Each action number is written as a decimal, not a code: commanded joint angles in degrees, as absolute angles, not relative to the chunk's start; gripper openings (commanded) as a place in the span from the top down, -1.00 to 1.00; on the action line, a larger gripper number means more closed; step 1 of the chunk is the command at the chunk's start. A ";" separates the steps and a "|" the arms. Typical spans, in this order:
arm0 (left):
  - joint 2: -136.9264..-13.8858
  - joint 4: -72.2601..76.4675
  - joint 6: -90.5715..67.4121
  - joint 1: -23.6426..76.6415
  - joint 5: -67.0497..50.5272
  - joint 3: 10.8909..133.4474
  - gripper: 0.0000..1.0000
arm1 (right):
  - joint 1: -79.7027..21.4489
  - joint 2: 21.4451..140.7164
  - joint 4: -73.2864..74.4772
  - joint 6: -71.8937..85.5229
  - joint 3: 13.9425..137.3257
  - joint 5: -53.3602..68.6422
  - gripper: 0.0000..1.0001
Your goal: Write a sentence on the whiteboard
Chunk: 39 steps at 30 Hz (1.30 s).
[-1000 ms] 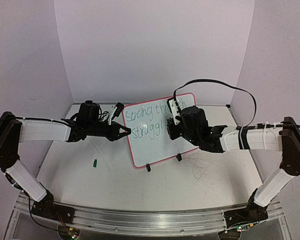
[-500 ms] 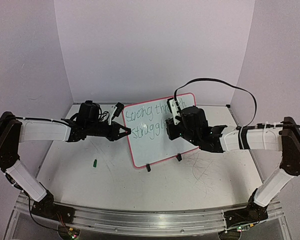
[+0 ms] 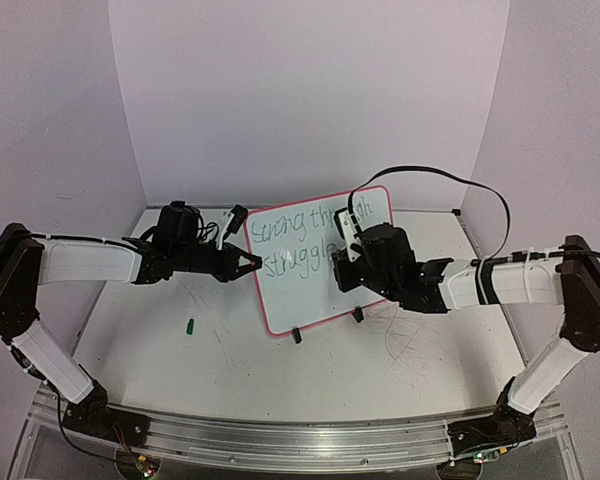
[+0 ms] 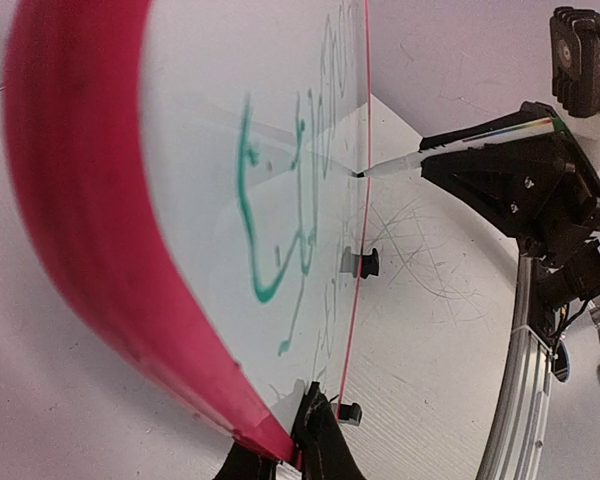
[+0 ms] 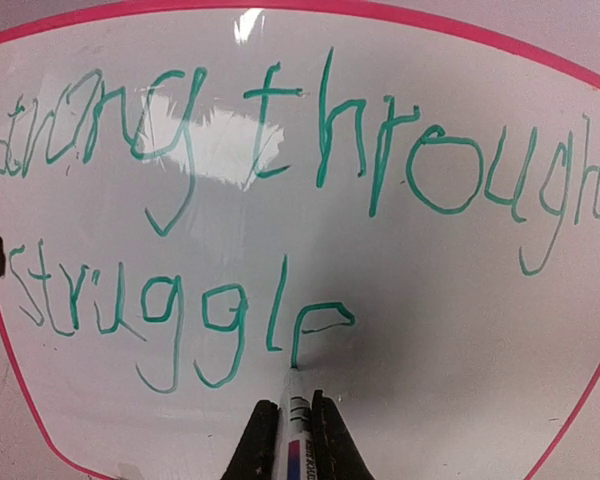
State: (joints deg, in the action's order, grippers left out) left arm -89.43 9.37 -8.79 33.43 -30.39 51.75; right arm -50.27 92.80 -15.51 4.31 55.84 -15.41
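Observation:
The whiteboard [image 3: 302, 292] stands tilted on the table, white with a pink-red rim [image 4: 90, 250]. My left gripper [image 3: 254, 263] is shut on its left edge, the jaws pinching the rim near the edge's middle. The sentence [image 5: 280, 130] is green handwriting in two lines: "strong through" above "struggle", whose last letter is only partly drawn. My right gripper [image 5: 293, 408] is shut on a white marker [image 5: 294, 425], its tip touching the board at the foot of that last letter. From the left wrist, the marker tip [image 4: 380, 168] meets the board's face ahead of the right gripper [image 4: 510, 175].
Two black clip feet [image 3: 297, 337] [image 3: 357, 315] prop the board's near edge. A small green cap [image 3: 191, 325] lies on the scuffed tabletop left of the board. Purple walls close in the back and both sides. A black cable [image 3: 440, 175] arcs over the right arm.
The right wrist has shifted slightly down and toward the near side, drawing the marker down the board. The left arm and the whiteboard have stayed still.

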 commanded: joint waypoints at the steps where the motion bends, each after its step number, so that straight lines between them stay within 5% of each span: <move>1: -90.64 5.46 -2.22 32.34 -18.79 52.18 1.00 | -50.03 91.80 -14.59 5.37 55.11 -18.88 1.00; 7: -90.61 5.38 -2.29 32.38 -18.73 52.12 1.00 | -50.03 89.04 -20.14 3.03 54.77 -26.16 1.00; 14: -90.29 5.37 -2.21 32.34 -18.48 52.12 1.00 | -49.83 83.83 -24.00 -1.56 50.92 -12.49 1.00; 39: -90.49 5.14 -2.15 32.33 -18.70 52.02 1.00 | -47.40 90.41 -22.28 2.32 56.17 -19.80 1.00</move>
State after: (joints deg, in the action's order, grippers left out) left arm -89.38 9.33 -8.50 33.45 -30.68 51.75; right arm -47.55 89.31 -20.97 1.76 53.37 -17.88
